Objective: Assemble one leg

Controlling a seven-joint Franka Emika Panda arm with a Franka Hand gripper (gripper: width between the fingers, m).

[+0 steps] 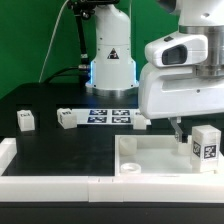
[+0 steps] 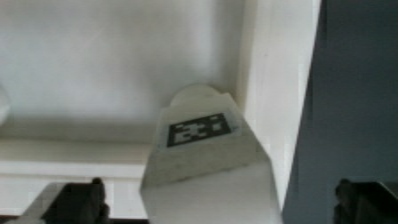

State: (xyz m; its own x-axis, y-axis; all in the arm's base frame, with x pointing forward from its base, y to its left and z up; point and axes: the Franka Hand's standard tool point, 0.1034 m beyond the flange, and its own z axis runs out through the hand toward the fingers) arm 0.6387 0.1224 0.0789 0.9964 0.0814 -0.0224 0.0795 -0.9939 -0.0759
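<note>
A leg [image 1: 206,145], a small white block with a black-and-white tag, stands upright on the large white square tray-like piece [image 1: 150,158] at the exterior view's right. My gripper [image 1: 186,132] hangs just above and beside it. In the wrist view the leg [image 2: 199,135] lies between my two dark fingertips [image 2: 80,203], with a gap on each side, so the gripper [image 2: 222,205] is open and holds nothing. Two more legs [image 1: 24,121] [image 1: 66,118] stand on the black table at the exterior view's left.
The marker board [image 1: 110,115] lies in front of the arm's base [image 1: 110,60]. A low white wall [image 1: 40,182] runs along the front edge and up the left side. The tray-like piece has a round hole [image 1: 129,167] near its front corner.
</note>
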